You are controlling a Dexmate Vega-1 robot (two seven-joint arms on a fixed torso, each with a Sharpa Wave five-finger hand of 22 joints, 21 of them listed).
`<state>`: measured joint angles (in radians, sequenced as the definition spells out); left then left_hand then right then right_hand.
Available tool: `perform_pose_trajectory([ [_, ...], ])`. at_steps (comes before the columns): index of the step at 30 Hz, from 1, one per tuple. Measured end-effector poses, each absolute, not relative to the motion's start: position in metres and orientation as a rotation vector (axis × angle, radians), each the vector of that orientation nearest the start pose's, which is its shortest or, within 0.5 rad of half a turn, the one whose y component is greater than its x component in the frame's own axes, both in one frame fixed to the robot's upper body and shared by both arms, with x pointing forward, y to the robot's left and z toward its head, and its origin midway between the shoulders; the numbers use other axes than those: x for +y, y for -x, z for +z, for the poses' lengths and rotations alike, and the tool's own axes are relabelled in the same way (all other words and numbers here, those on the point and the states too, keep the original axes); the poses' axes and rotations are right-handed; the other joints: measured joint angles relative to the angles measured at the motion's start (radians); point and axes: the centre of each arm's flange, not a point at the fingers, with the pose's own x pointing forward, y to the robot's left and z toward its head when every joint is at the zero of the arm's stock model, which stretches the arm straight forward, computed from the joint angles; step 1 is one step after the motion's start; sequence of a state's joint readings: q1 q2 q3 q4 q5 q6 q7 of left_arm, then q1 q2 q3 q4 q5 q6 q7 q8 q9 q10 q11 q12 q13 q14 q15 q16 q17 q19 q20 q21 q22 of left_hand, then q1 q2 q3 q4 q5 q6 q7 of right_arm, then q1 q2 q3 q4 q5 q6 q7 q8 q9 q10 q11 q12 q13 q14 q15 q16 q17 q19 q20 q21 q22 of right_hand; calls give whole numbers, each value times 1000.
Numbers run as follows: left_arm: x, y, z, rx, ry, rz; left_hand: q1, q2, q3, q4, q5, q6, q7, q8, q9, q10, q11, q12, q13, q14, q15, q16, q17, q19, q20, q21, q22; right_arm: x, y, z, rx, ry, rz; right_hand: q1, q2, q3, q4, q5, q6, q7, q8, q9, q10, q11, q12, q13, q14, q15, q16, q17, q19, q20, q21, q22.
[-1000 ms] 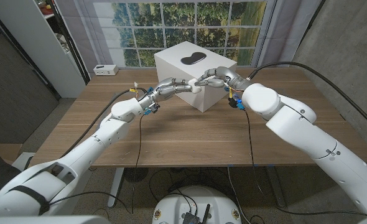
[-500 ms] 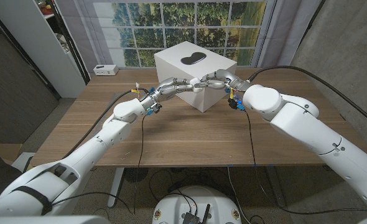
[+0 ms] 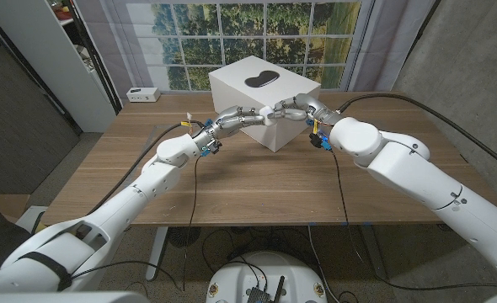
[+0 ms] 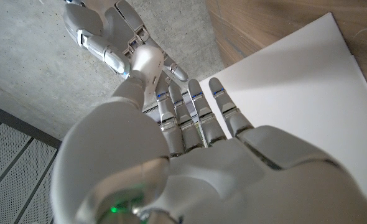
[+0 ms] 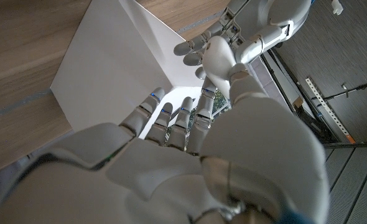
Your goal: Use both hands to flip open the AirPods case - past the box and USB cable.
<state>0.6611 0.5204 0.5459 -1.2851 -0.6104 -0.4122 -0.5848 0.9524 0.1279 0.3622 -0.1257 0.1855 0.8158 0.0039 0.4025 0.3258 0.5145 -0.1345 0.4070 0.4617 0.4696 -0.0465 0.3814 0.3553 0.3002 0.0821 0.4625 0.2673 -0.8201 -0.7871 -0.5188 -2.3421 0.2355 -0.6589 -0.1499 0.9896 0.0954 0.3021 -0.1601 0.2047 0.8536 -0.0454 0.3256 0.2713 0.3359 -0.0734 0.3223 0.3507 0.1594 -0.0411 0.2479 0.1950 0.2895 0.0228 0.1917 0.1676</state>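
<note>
The small white AirPods case hangs in the air in front of the white box, between my two hands. My left hand reaches in from the left and my right hand from the right, and their fingertips meet on the case. In the left wrist view the rounded case sits at my left thumb's tip, with my right hand's fingers against it. The right wrist view has the case at my right thumb's tip, touched by my left hand. Whether the lid is up is hidden.
The white box stands on the wooden table at the back middle, with a black mark on top. A small white power block lies at the back left. Black cables hang from both wrists.
Both hands have stayed in about the same place in front of the box. The case has stayed at about the same height between them.
</note>
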Motion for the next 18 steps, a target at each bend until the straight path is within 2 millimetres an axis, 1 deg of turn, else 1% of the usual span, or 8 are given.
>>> perform_pose_trajectory([
  [1,176,-619,26,-744,-292,-862,0,0,0,0,0,0,0,0,0,0,0,0,0,0,0,0,0,0,0,0,0,-136,-487,64,-537,722,262,2,12,5,5,-1,1,0,0,4,0,0,0,0,0,0,0,2,-2,-2,0,0],
  [2,176,-620,27,-743,-291,-861,0,0,0,0,0,0,0,0,0,0,0,0,0,0,0,0,0,0,0,0,0,-135,-486,64,-539,717,269,0,26,10,11,-6,4,3,4,6,1,-2,0,3,0,0,4,6,-7,-7,0,0],
  [4,176,-621,27,-742,-290,-859,0,0,1,1,0,0,0,0,0,-3,-3,0,2,-8,-1,-2,0,0,0,4,0,-134,-486,64,-541,711,276,-18,53,13,34,-9,4,3,7,7,-1,-11,0,6,0,0,8,16,-15,-15,0,0],
  [7,175,-623,27,-731,-276,-882,0,0,-2,4,-1,-2,-2,0,0,-10,-10,-1,8,-34,3,-14,3,-7,7,4,0,-139,-491,65,-530,703,291,-42,82,3,45,-12,3,3,7,7,-11,-22,-2,12,-24,3,8,33,-33,-28,-7,0],
  [8,175,-624,27,-730,-276,-881,0,0,1,6,-1,-6,-6,0,0,-14,-15,-4,11,-45,2,-19,5,-10,5,4,0,-138,-491,65,-529,701,296,-51,90,0,48,-12,-1,-1,0,8,-17,-26,-7,14,-34,3,8,40,-43,-29,-7,0],
  [11,175,-626,28,-722,-275,-896,1,-1,-4,11,-1,-14,-14,0,1,-28,-19,-8,18,-68,3,-27,5,-18,7,4,0,-140,-494,66,-517,690,325,-68,107,-5,53,-5,-17,-12,-25,27,-47,-25,-22,19,-66,3,15,55,-61,-32,-7,0],
  [16,175,-630,30,-709,-277,-931,0,0,-5,12,-1,-16,-16,0,2,-63,-14,-16,24,-91,5,-40,9,-30,5,4,0,-147,-500,70,-495,671,385,-86,128,-14,62,-4,-50,-1,-53,25,-81,-16,-35,28,-109,5,15,71,-87,-32,-7,0],
  [18,174,-631,31,-707,-278,-940,-3,3,0,24,-2,-18,-18,0,3,-65,-14,-18,28,-95,2,-43,9,-34,9,4,0,-147,-500,71,-491,663,410,-94,135,-19,67,-4,-60,2,-64,22,-95,-14,-42,32,-121,6,15,77,-93,-35,-7,0],
])
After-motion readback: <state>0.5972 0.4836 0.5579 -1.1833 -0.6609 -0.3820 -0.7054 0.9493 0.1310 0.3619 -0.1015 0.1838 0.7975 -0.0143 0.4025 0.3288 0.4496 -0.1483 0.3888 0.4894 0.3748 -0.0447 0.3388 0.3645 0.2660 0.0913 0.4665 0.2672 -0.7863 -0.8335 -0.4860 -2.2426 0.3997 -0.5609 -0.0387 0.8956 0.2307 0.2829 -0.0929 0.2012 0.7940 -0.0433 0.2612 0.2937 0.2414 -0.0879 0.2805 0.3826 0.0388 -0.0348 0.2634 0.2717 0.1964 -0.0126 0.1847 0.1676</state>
